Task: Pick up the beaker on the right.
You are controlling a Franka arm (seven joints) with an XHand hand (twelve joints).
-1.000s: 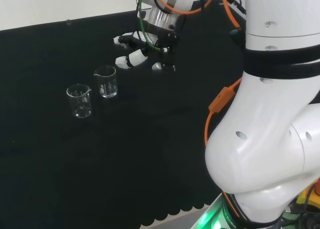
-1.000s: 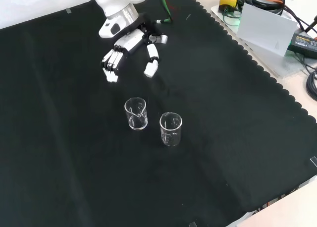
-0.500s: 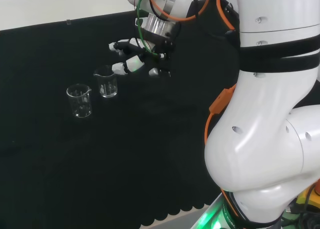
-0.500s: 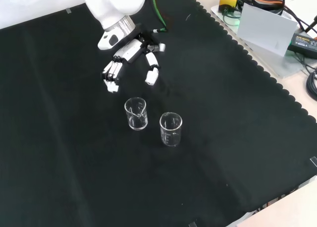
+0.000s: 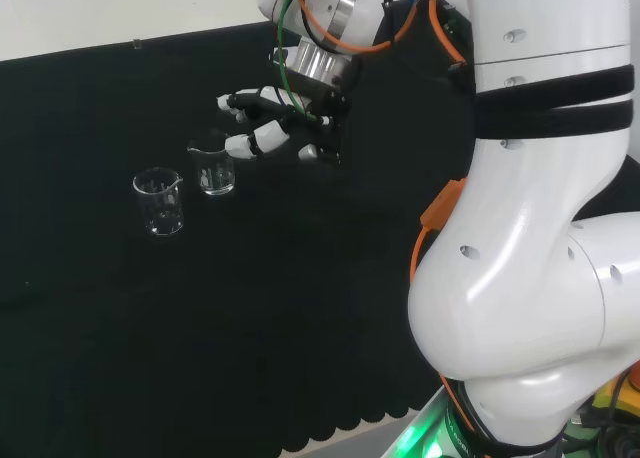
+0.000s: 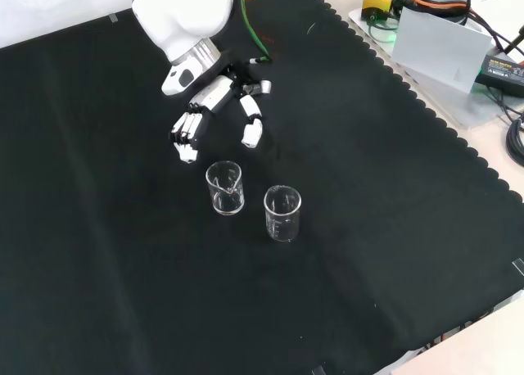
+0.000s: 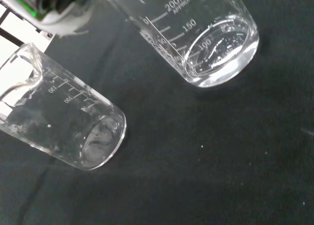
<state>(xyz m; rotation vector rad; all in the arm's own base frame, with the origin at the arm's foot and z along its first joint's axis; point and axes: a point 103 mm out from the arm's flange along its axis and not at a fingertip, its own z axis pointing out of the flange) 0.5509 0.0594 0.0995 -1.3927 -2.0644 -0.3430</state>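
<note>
The hand [image 6: 214, 98], fingers spread and empty, has advanced toward the nearer beaker [image 6: 224, 187], now just ahead, setting up the grasp.

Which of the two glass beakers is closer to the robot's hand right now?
The beaker on the left in the front view; the hand hovers just behind it. The other beaker stands farther off.

black cloth [image 6: 123, 268], second clear beaker [image 6: 282, 214], perhaps a power adapter [image 6: 501, 65]
</note>
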